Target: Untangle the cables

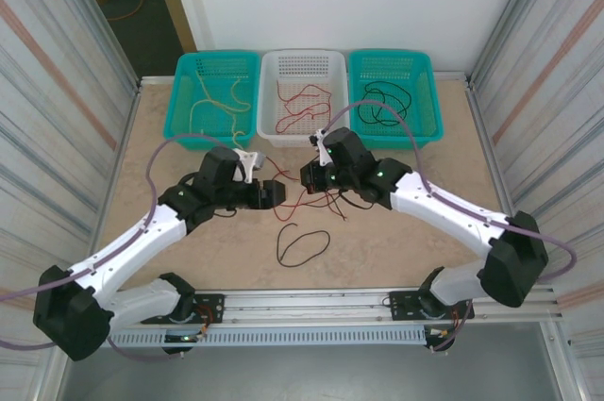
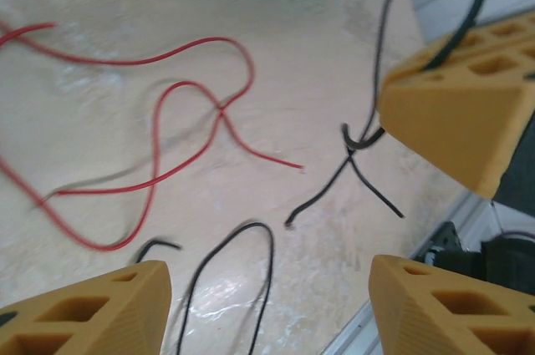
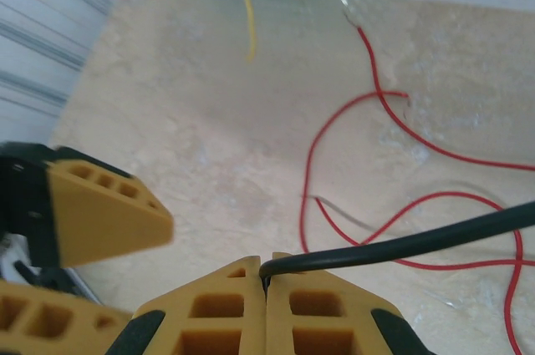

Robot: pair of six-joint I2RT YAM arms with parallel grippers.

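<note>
Pinching a black cable [image 3: 401, 246] with its jaws fully closed, the right hand [image 3: 266, 267] hovers over the middle of the worktop [image 1: 377, 250], facing the left hand [image 2: 267, 313], whose jaws stand wide apart and hold nothing. Red cables [image 2: 167, 113] sprawl beneath them (crossing themselves), and a separate black loop [image 1: 302, 248] lies to the near side.

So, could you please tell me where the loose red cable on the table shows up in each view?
Top external: red cable, mid-table beside the right gripper.
Left wrist: it loops across left and centre.
Right wrist: right half.
Shared landmark: right gripper, shut on the black cable.
</note>
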